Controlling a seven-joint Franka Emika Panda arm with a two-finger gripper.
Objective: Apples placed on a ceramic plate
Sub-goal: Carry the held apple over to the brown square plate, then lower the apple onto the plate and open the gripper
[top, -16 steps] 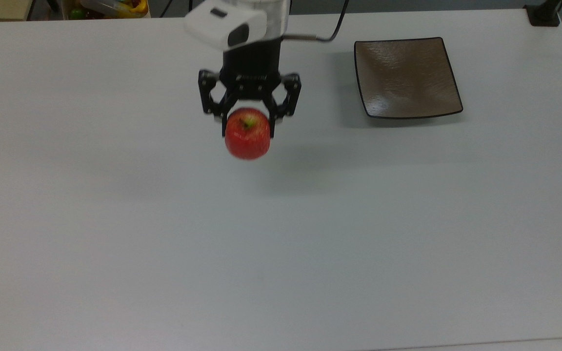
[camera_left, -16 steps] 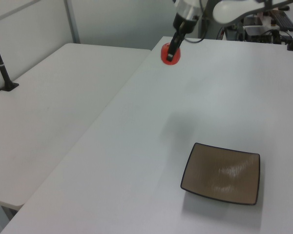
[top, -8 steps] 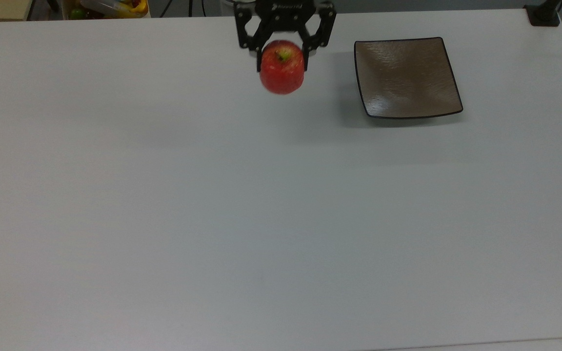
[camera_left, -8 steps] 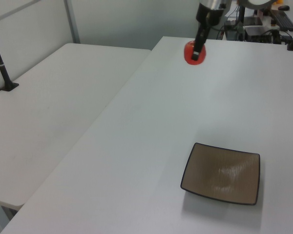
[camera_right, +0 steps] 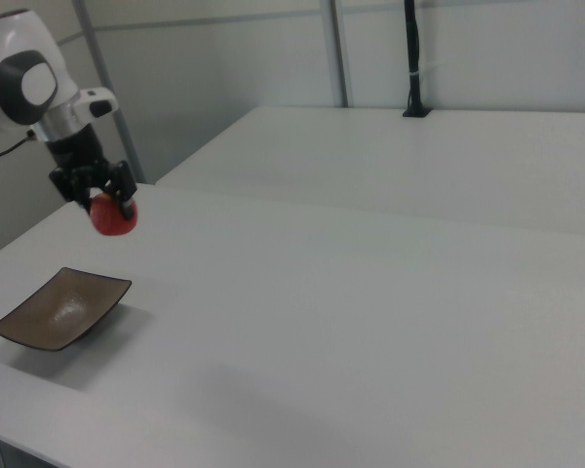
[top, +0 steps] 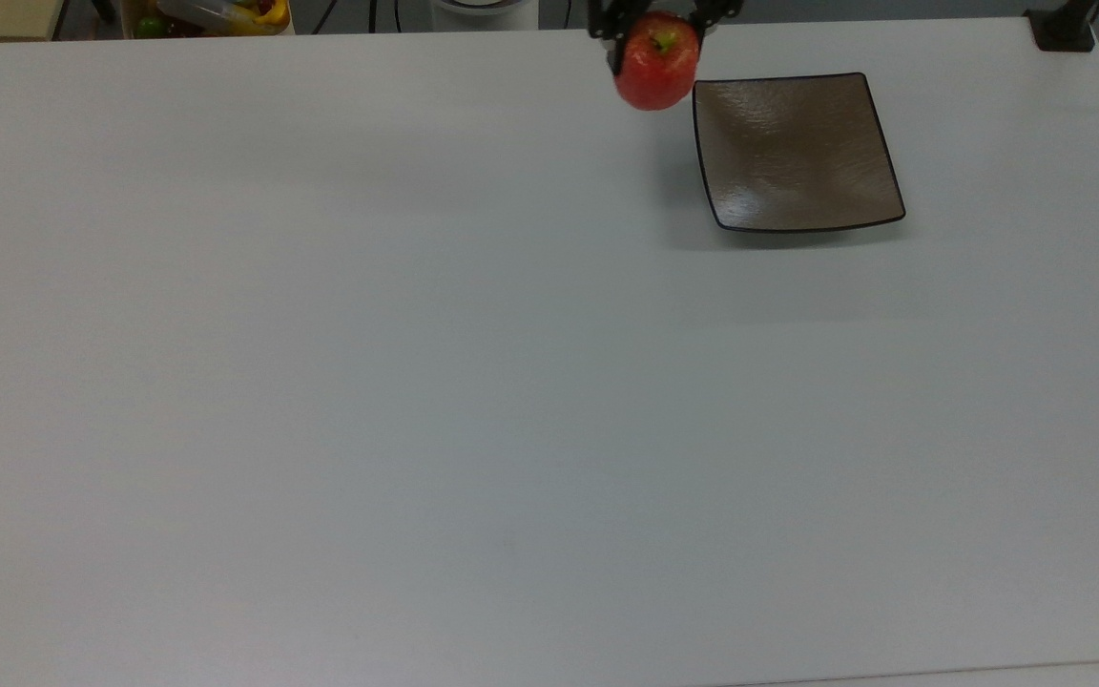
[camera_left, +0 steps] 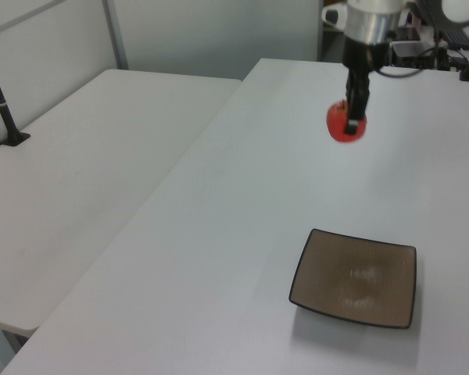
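Observation:
A small glossy red apple (top: 656, 63) with a yellow-green stem dimple hangs in the air, my gripper (top: 659, 43) shut on it from above. In the top view it is just left of the plate's upper left corner. The square brown ceramic plate (top: 798, 153) with a thin dark rim lies bare on the white table. The left view has the apple (camera_left: 345, 125) well above and beyond the plate (camera_left: 356, 277), held by the gripper (camera_left: 352, 119). From the right view, the apple (camera_right: 112, 215) hovers above the far side of the plate (camera_right: 60, 308) under the gripper (camera_right: 105, 202).
The white table (top: 416, 382) spreads wide on the top view's left and bottom. A bin of colourful items (top: 216, 14) sits past its far edge. A second white table (camera_left: 78, 172) adjoins it, with a black post (camera_left: 1, 101) clamped on.
The gripper carried the apple from the table's middle toward the plate, rightward and up in the top view, and now holds it beside the plate's corner.

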